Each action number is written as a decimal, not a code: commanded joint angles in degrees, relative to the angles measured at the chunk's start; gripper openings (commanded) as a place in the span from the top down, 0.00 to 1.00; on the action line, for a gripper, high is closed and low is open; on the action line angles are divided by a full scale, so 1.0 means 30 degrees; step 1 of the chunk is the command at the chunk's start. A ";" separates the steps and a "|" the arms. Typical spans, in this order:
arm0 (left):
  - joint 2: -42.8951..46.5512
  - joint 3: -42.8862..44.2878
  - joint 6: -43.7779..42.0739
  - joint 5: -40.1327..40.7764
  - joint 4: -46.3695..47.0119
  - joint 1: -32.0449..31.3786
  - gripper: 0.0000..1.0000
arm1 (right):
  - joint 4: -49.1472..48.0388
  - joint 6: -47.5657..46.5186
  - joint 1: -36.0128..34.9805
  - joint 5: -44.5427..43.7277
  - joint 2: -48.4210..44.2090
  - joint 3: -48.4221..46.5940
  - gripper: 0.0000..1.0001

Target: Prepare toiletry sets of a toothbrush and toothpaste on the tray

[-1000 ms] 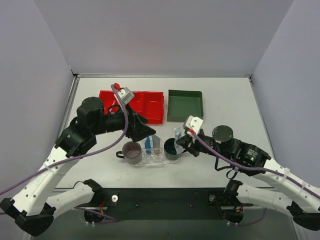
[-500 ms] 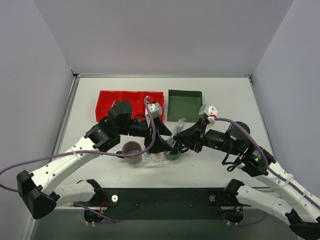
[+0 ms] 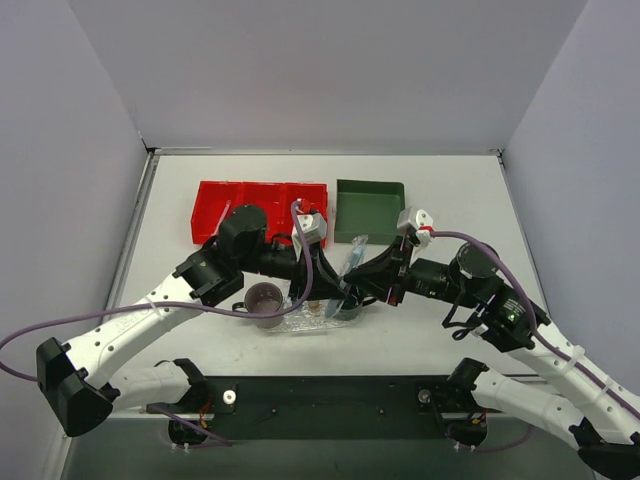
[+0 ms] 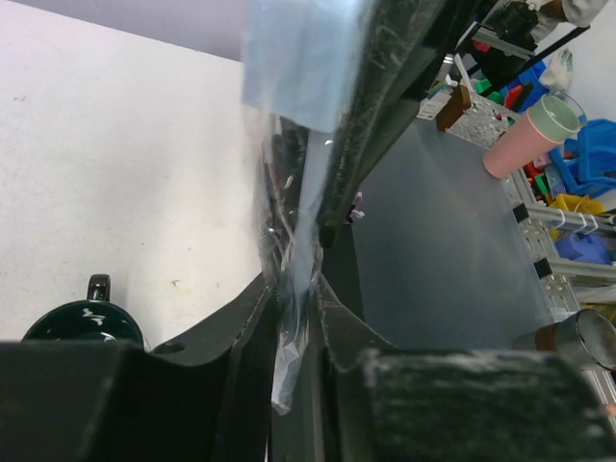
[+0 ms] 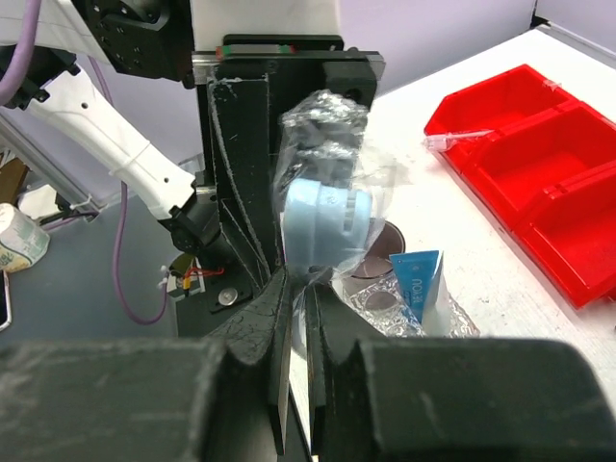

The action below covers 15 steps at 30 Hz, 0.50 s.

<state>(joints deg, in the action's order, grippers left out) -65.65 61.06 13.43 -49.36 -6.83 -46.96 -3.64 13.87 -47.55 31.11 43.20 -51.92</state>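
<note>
Left gripper (image 4: pixel 294 322) is clamped around the middle of a clear plastic wrapper. Inside that wrapper sits the short, slim light-blue toothbrush (image 4: pixel 300 58). The right gripper (image 5: pixel 298 310) is squeezed onto the same crinkled film from the opposite side, its jaws almost together. So 2 grippers hold 1 item in the air above the flat, clear, bumpy plastic tray (image 3: pixel 300 323), near the dark green mug (image 4: pixel 82 327) and the brown round cup (image 3: pixel 264 298).

The main risk, as I judge it, is that both grips are around the middle of the wrapped brush. If 1 arm pulls away while the other is clamped, the wrapper could stretch, tear or slide out of the jaws. If both let go close together, the toothbrush would drop. It could then bounce off a cup rim or land outside the tray.

In the right wrist view the wrapped brush bulges above the fingers. Once 1 grip opens it may swing in the other grip and come down crooked.

Crowding is the other hazard. In the top view the 2 wrists sit very close over the tray, with the cups just beside them. Lowering from here could knock a cup or push the light tray toward the red 3-compartment plastic bin (image 3: pixel 262 197). I cannot tell whether the fingertips of the 2 grippers touch each other.
</note>
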 commanded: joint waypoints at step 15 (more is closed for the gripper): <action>-0.0061 -0.0195 -0.4153 0.0928 -0.2322 -0.0108 1.00 | 0.2090 -0.0579 0.0586 -0.3630 -0.0836 -0.1354 0.37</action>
<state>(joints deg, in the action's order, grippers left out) -65.87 60.66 6.50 -46.92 -11.33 -47.27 0.97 13.78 -46.76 25.17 41.01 -52.40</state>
